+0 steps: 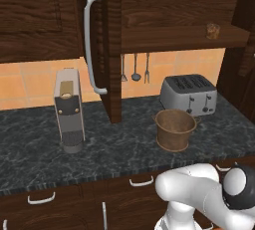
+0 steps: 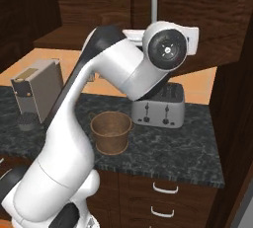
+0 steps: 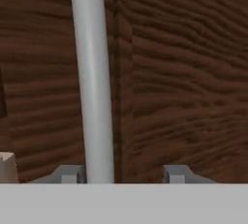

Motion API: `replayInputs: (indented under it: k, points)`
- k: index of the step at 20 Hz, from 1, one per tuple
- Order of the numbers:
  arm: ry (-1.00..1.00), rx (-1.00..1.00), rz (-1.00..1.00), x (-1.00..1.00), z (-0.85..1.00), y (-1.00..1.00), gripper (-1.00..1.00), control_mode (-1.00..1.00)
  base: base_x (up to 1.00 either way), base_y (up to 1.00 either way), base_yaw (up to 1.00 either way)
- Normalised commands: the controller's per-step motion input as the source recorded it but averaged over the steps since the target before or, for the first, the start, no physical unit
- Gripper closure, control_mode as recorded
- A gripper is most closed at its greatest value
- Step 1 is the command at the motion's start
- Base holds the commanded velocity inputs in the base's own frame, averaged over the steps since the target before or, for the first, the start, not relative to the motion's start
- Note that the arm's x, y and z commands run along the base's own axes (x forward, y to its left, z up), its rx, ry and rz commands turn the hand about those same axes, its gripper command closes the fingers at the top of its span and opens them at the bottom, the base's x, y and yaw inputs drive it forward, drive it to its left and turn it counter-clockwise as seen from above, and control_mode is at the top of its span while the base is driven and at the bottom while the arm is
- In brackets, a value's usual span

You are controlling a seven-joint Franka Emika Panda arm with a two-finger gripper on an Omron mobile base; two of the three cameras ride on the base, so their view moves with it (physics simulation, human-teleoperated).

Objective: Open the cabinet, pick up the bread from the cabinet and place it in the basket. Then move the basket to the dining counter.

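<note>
A: Kitchen wall: dark brown wooden cabinet (image 1: 112,45) door swung out, w/ curved silver bar handle (image 3: 93,87). Gripper (image 3: 121,177)?

B: Fingers parted, gripping nothing. Back off straight; round brown basket (image 1: 174,129) near black worktop (image 1: 119,144) front edge.

The basket (image 2: 110,132) sits on the black worktop (image 2: 188,155) beside the toaster (image 2: 159,107).
</note>
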Motion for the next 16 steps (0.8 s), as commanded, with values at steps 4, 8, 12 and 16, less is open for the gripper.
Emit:
replayInputs:
  k: [4, 8, 12, 16]
  points:
    - [0.18, -0.02, -0.36, -0.63, 0.00, 0.09, -1.00, -1.00, 0.00, 0.00, 0.00]
    - [0.19, -0.20, -0.31, -0.57, 0.18, 0.75, -1.00, -1.00, 0.00, 0.00, 0.00]
    - [0.24, -0.61, -0.12, -0.12, 0.04, 1.00, -1.00, -1.00, 0.00, 0.00, 0.00]
    - [0.44, -0.71, 0.00, 0.28, 0.00, 1.00, -1.00, -1.00, 0.00, 0.00, 0.00]
